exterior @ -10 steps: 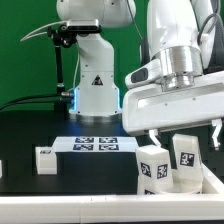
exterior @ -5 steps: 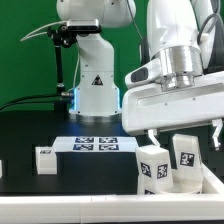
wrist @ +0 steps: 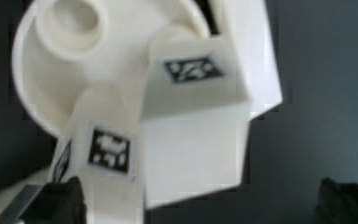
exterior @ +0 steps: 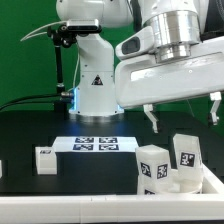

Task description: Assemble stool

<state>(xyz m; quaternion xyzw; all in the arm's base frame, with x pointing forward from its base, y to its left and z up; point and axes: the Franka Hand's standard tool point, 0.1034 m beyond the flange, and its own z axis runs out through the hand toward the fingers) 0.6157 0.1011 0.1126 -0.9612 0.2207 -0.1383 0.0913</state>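
Note:
The stool assembly stands at the exterior view's lower right: two white blocky legs (exterior: 152, 167) (exterior: 187, 156), each with a black-and-white tag, stand upright on the round seat disc (exterior: 196, 184). My gripper (exterior: 184, 116) hangs open and empty above them, touching nothing. In the wrist view the seat disc (wrist: 78, 60) and two tagged legs (wrist: 197, 100) fill much of the frame. My gripper (wrist: 197, 205) shows only as dark fingertips (wrist: 51, 205) set wide apart. A loose white leg (exterior: 45, 160) lies at the exterior view's left.
The marker board (exterior: 96, 145) lies flat in the middle of the black table. The robot's white base (exterior: 95, 85) stands behind it. A small white piece (exterior: 2, 168) sits at the left edge of the exterior view.
My gripper has risen, away from the stool legs. The stool parts have not moved.

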